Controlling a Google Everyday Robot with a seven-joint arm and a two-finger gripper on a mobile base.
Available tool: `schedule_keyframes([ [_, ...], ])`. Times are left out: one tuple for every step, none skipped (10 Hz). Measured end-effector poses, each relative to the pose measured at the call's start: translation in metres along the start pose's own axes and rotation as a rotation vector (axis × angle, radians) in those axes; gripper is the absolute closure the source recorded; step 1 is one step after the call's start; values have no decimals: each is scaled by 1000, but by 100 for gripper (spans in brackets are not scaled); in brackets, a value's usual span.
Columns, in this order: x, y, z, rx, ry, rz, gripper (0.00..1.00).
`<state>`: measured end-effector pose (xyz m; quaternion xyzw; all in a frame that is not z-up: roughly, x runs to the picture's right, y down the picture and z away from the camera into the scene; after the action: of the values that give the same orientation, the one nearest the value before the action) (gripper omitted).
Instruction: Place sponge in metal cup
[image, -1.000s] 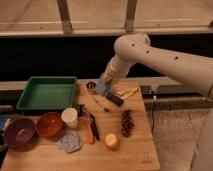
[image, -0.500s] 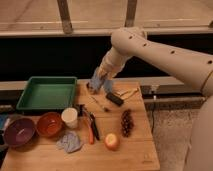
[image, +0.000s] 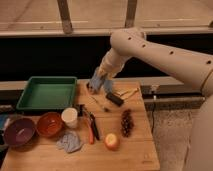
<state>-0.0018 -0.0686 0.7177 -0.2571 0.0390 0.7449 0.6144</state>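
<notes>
Currently, the single camera view shows the transport step in hand: the small flat blue rectangular sponge (image: 95, 80) is clamped in the gripper (image: 101, 84) and held clear of the light wooden table (image: 140, 150), above its rear edge and just right of the green rectangular plastic tray (image: 47, 92). The jaws are closed on the sponge, and blue material shows on the left side of the fingers.

The small shiny steel metal cup (image: 89, 88) appears as a dim shape at the lower left edge of the sponge, near the tray corner. It is largely masked, so its mouth cannot be checked.

Next move, as a judgement: centre the sponge over the cup mouth, lower it, then release. The cup looks narrow beside the sponge, so an end-first entry is called for.

Sponge orientation: the long axis seems to run across the jaws, sloping from upper right down to lower left, with the broad face towards the camera. The exact tilt cannot be told.

Other items stand well apart towards the front — a white cylindrical cup (image: 69, 117), an orange round bowl (image: 49, 124), a crumpled grey-blue rag (image: 69, 141) and a dark bunch of grapes (image: 126, 122).
</notes>
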Motion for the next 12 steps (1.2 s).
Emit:
schedule_keyframes([
  [-9, -1, 3, 11, -17, -9, 100],
  [-17, 6, 10, 15, -23, -29, 100],
  [-21, 11, 15, 18, -22, -49, 100],
  [-27, 12, 20, 26, -21, -66, 100],
  [-33, 12, 26, 38, -17, -79, 100],
  [-37, 10, 37, 56, -9, -91, 100],
  [-40, 11, 44, 64, -3, -98, 100],
  [-45, 9, 54, 76, 6, -104, 100],
  [-49, 7, 62, 84, 14, -108, 100],
  [-53, 6, 68, 90, 19, -111, 100],
  [-57, 6, 76, 96, 28, -116, 100],
  [-62, 7, 86, 103, 39, -120, 100],
])
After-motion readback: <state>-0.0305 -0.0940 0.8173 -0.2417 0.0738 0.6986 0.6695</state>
